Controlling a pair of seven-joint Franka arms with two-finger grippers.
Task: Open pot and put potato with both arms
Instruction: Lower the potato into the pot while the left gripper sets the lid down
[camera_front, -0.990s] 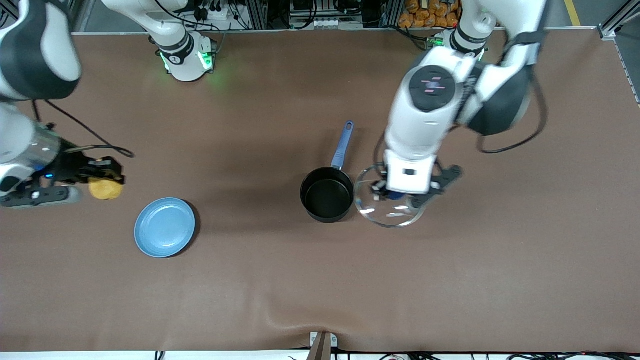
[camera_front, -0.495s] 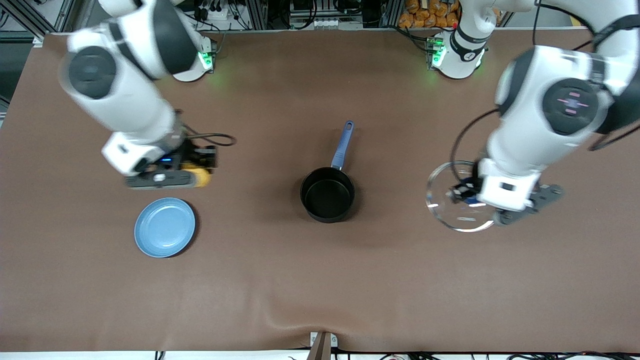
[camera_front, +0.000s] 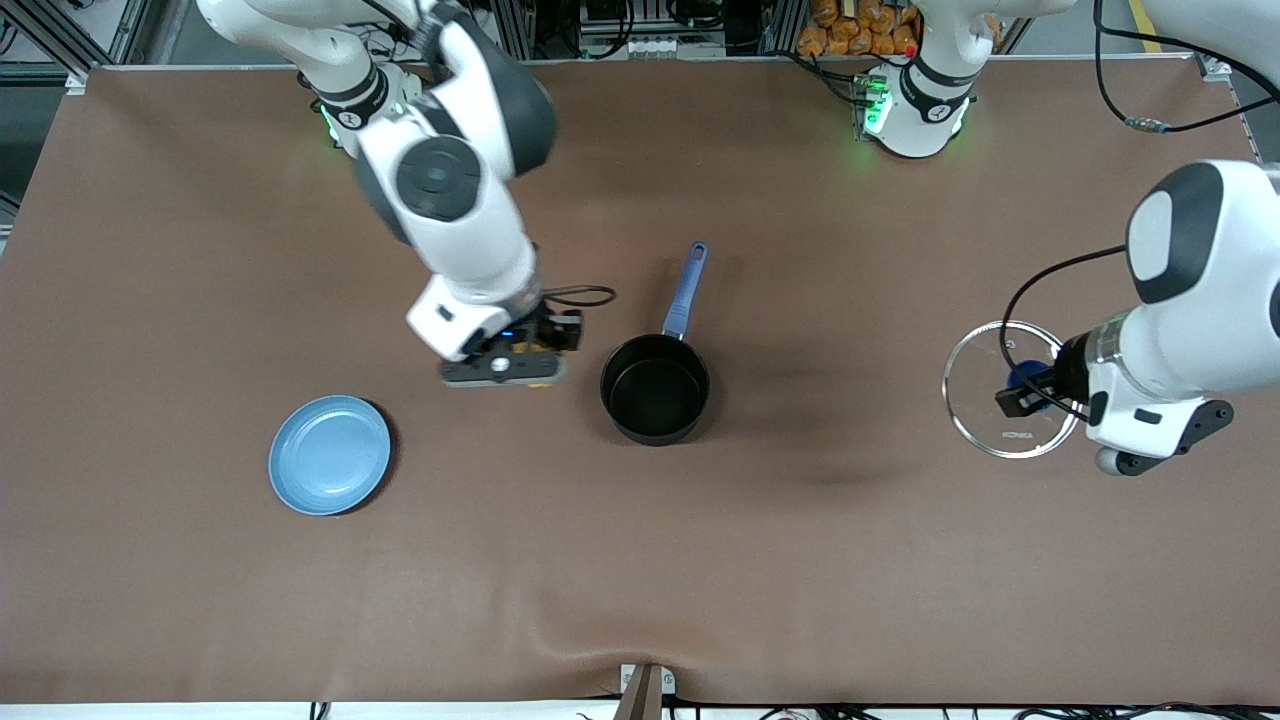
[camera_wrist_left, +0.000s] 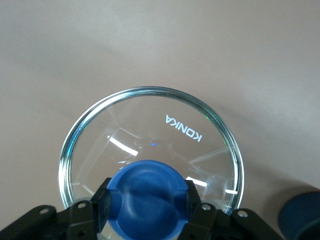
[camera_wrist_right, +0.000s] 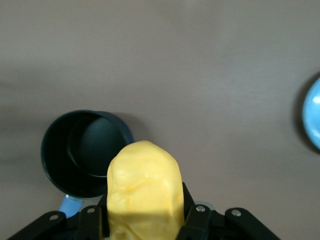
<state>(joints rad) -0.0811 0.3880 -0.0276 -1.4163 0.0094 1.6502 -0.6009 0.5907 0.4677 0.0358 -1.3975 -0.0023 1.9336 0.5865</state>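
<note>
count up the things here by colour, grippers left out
black: 1, the pot
blue: 1, the plate
yellow: 1, the potato
clear glass: 1, the lid
total: 4

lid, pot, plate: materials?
Lid: clear glass by the look, table shows through; shiny metal rim, matte blue knob, likely plastic.
Pot: dark matte inside, probably coated metal; blue handle.
Plate: light blue, soft sheen; ceramic or plastic, can't tell.
</note>
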